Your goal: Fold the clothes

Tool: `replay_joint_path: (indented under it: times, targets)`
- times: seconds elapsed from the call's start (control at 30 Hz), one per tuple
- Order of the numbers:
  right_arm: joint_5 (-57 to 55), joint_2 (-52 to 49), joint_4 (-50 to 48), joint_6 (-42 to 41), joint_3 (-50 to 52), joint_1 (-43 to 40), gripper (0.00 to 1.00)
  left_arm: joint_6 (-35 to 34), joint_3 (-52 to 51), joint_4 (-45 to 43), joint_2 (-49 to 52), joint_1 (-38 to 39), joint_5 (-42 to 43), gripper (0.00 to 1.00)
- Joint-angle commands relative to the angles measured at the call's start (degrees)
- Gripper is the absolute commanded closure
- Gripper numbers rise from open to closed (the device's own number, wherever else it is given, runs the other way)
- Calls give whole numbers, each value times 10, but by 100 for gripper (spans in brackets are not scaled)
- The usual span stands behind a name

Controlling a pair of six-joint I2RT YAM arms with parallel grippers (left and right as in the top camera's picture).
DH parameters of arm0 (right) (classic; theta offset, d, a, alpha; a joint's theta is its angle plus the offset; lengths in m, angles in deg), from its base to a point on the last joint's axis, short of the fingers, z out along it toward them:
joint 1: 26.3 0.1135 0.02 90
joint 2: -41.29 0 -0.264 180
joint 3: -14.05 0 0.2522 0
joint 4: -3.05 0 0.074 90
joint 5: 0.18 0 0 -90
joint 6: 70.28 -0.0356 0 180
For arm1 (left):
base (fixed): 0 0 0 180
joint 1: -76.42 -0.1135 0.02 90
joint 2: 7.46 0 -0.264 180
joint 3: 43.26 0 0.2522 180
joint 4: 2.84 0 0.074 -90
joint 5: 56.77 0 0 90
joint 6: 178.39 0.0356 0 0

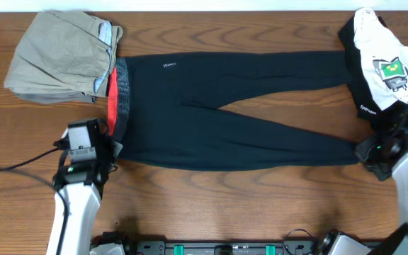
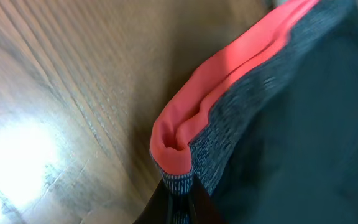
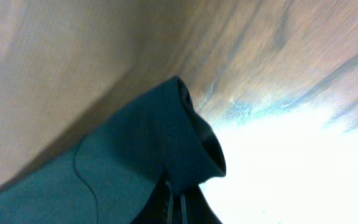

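Note:
The clothes, long black pants (image 1: 161,106), lie across the table with the near side held up off it, the legs pointing right and spread apart. Their grey-and-red waistband (image 1: 117,95) is at the left, with a small white logo (image 1: 169,64) near the far hip. My left gripper (image 1: 112,146) is shut on the near corner of the waistband (image 2: 229,74), pinching the grey knit between its jaws (image 2: 180,190). My right gripper (image 1: 364,151) is shut on the cuff (image 3: 191,137) of the near leg, and the dark fabric is bunched at its tips (image 3: 176,200).
Folded khaki trousers (image 1: 59,57) with light-blue lining sit at the far left corner, touching the waistband. A black-and-white printed garment (image 1: 384,67) lies at the far right, beside the far leg's cuff. Bare wooden table (image 1: 246,205) runs along the front edge.

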Motion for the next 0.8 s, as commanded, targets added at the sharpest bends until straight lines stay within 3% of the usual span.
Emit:
replay_joint_path:
  times: [0.0,0.43,0.63,0.77]
  targets:
    - [5,14,37,45,-48,-20,99,21,16,33,-57,0,-21,94]
    - [27,34,189,78,-155,-61,99,32,33,164,-229,0,-35,94]
    - [26,78,212,87,-170,-69,99,37,82,209,-249,0,-44,94]
    - [26,80,176,97,-171,-70,98,38,92,172,-246,0,-52,94]
